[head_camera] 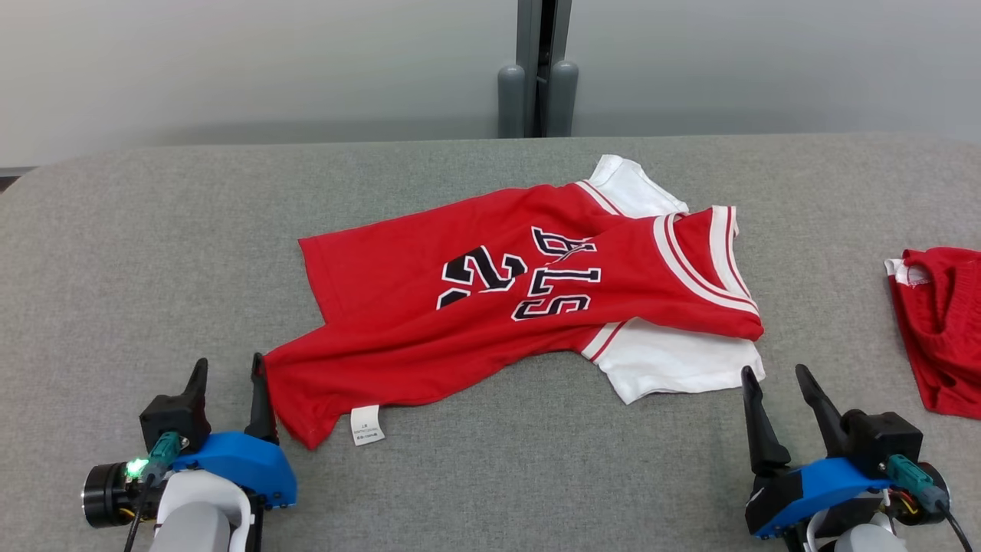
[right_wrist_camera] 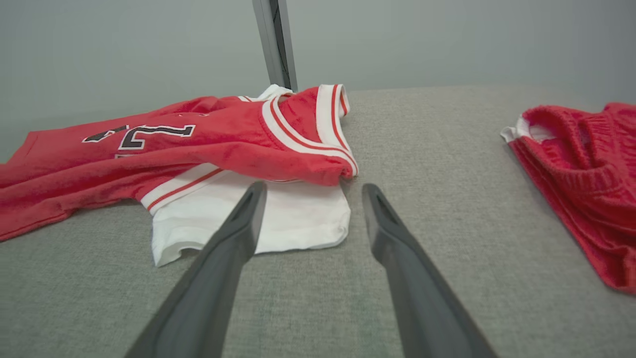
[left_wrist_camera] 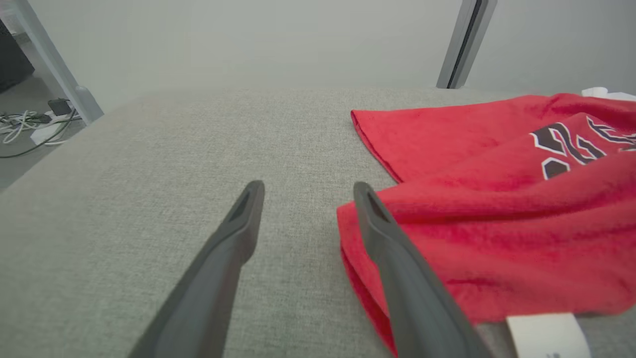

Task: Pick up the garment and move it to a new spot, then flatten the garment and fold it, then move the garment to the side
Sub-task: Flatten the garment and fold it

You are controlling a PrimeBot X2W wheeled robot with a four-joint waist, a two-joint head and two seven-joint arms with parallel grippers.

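The garment (head_camera: 490,307) is a red jersey with black lettering and white sleeves, lying rumpled across the middle of the grey table (head_camera: 153,268), neck end to the right. My left gripper (head_camera: 228,362) is open at the jersey's near-left hem corner. In the left wrist view its right finger (left_wrist_camera: 392,238) rests against the red cloth (left_wrist_camera: 497,223), and nothing lies inside my left gripper (left_wrist_camera: 309,188). My right gripper (head_camera: 774,371) is open just in front of the white sleeve. In the right wrist view the jersey (right_wrist_camera: 198,144) lies ahead of my right gripper (right_wrist_camera: 314,188).
A second red piece of clothing (head_camera: 943,330) lies at the table's right edge, to the right of my right gripper (right_wrist_camera: 586,174). A grey post (head_camera: 536,77) stands behind the table's far edge. A white label (head_camera: 366,425) sticks out from the jersey's near hem.
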